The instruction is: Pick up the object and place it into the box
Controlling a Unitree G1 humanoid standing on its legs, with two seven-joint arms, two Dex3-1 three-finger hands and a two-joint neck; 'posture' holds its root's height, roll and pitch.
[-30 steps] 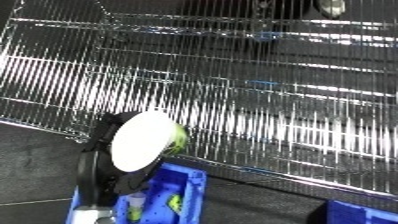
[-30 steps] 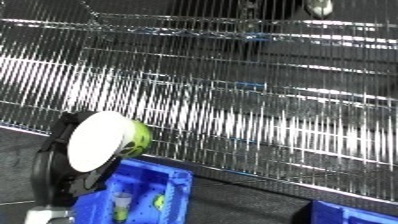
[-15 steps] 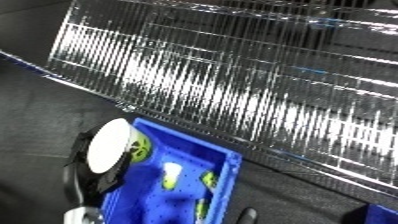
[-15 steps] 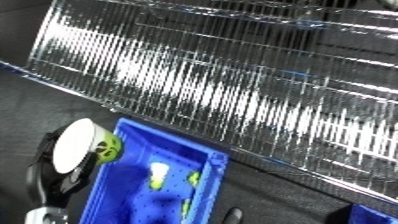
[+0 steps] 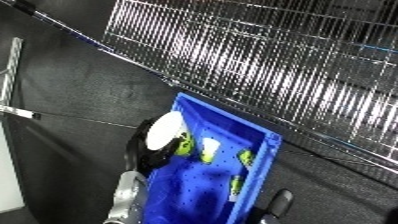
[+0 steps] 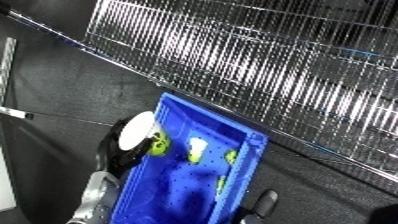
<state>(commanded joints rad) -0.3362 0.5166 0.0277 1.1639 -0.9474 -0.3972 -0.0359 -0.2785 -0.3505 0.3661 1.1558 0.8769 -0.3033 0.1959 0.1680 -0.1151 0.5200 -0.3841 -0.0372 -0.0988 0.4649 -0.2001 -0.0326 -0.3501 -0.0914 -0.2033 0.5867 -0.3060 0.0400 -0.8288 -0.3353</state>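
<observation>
Your left hand [image 5: 149, 150] is curled around the white and green object [image 5: 169, 134], right at the left wall of the blue bin [image 5: 262, 165]. At the near right, your right hand [image 5: 277, 202] shows, but you cannot tell its fingers.

wire shelving [image 5: 293, 65]: upper right, tilted | dark floor [image 5: 71, 90] | white edge [image 5: 11, 75]: left

Dark floor, with your bin and the wire rack on it.

You have the blue bin [image 5: 253, 165] standing on the dark floor [image 5: 71, 85], just beside the foot of the wire rack [image 5: 293, 65]; a pale strip [image 5: 11, 65] lies along the floor's left edge.
</observation>
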